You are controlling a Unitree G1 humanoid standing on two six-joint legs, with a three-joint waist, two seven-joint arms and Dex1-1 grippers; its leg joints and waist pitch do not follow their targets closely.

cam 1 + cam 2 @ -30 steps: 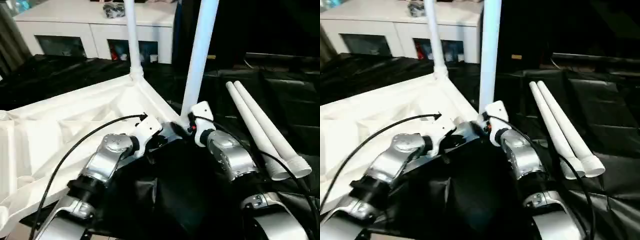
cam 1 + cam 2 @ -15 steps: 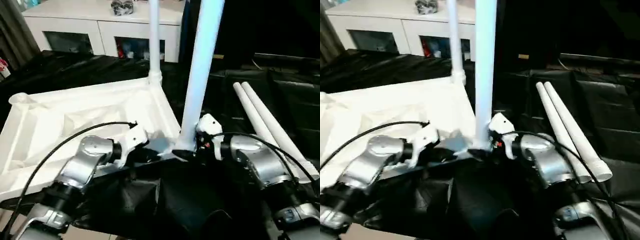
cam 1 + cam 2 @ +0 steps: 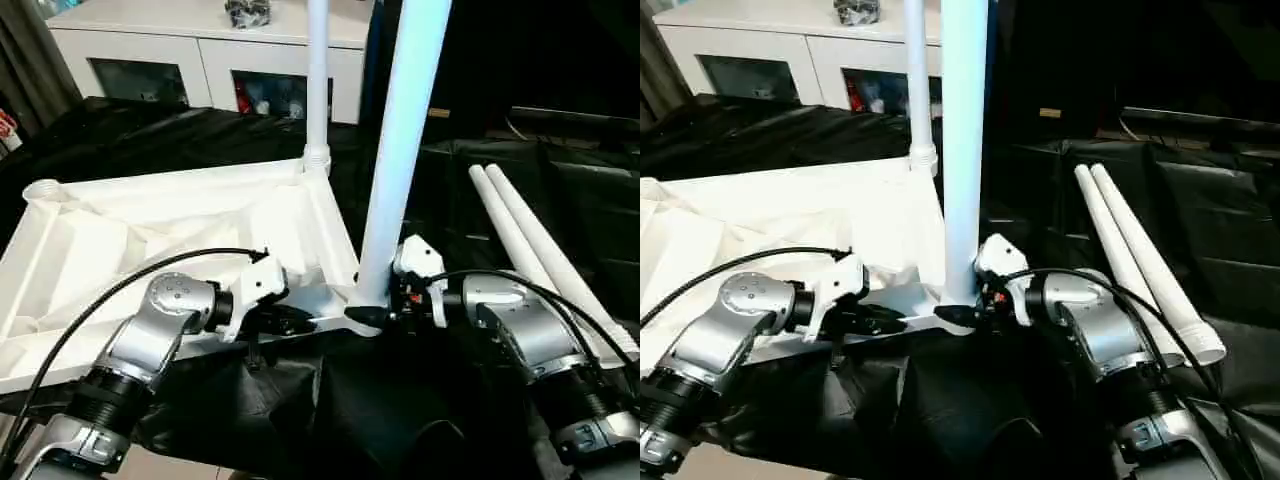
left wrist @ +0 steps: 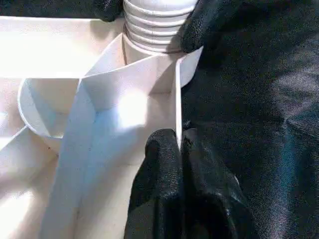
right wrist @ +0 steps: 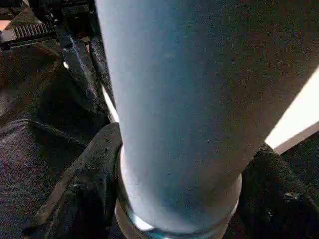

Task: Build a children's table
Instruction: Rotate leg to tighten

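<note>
Left claw clamped on table top's near rim, right claw around upright leg's base.

A white plastic tabletop lay upside down, its ribbed underside facing up. Two white tube legs stood upright in its corner sockets: a near leg at the closest corner and a far leg at the corner behind it. Two spare legs lay side by side, well apart from the top.
</note>
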